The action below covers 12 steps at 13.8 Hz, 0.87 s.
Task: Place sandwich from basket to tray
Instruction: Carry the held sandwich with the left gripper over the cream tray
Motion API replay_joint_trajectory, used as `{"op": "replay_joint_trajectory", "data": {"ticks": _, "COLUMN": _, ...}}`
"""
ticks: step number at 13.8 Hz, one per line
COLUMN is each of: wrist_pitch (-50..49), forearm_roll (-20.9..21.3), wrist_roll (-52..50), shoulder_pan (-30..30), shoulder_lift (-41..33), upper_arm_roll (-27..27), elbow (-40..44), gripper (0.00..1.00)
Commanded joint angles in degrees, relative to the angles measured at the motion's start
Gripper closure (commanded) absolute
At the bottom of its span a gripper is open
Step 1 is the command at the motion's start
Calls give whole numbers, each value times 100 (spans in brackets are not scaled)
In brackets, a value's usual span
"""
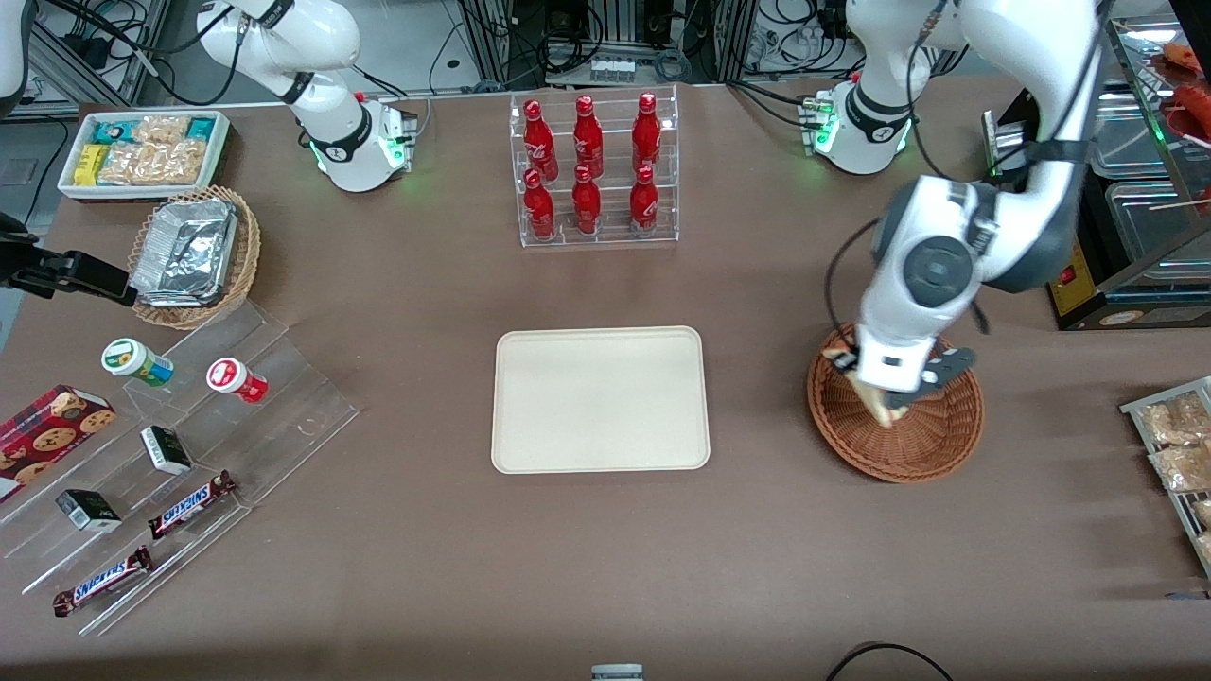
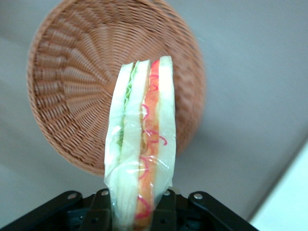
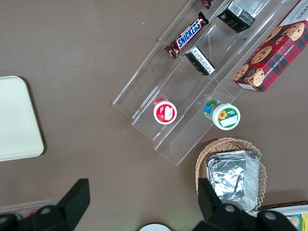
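The left arm's gripper (image 1: 889, 402) is hanging just above the round reddish-brown wicker basket (image 1: 932, 445) toward the working arm's end of the table, and its two black fingers (image 2: 162, 211) are pinching the base of the sandwich (image 2: 142, 144), closed down to the width of the wedge. The sandwich is sitting in a clear wrapper with thin red squiggles printed on it; none of that print is reading as words. Its white bread layers, an orange-red band and a pale green band are showing edge-on, and in the wrist view the wedge is standing out from the fingers over the basket's woven bowl (image 2: 72, 96), clear of the weave. In the front view the sandwich (image 1: 875, 397) is peeking out below the arm's white wrist, over the part of the basket nearest the tray. The cream-beige tray (image 1: 600, 399) is lying flat at the middle of the table with nothing on it, well apart from the basket. Farther from the front camera than the tray, six red bottles (image 1: 587, 165) with white script are standing in a clear tiered rack (image 1: 598, 232); the script is too small to make out. Toward the parked arm's end, two bars reading SNICKERS (image 1: 189, 506) are lying on clear acrylic steps, beside a red tartan box of chocolate-chip cookies (image 1: 47, 437).
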Motion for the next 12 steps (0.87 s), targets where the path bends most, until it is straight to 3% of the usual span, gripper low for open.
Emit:
{"op": "replay_joint_trajectory", "data": {"ticks": 1, "wrist_pitch": -285, "forearm_roll": 47, "wrist_roll": 379, "shoulder_pan": -620, "shoulder_lift": 77, "upper_arm_roll": 59, "elbow": 348, "gripper": 100}}
{"op": "replay_joint_trajectory", "data": {"ticks": 6, "wrist_pitch": -268, "forearm_roll": 20, "wrist_roll": 354, "shoulder_pan": -1394, "shoulder_lift": 989, "upper_arm_roll": -100, "elbow": 1401, "gripper": 100}}
{"op": "replay_joint_trajectory", "data": {"ticks": 12, "wrist_pitch": -232, "forearm_roll": -218, "wrist_roll": 353, "shoulder_pan": -1921, "shoulder_lift": 2044, "upper_arm_roll": -170, "elbow": 2684, "gripper": 100}}
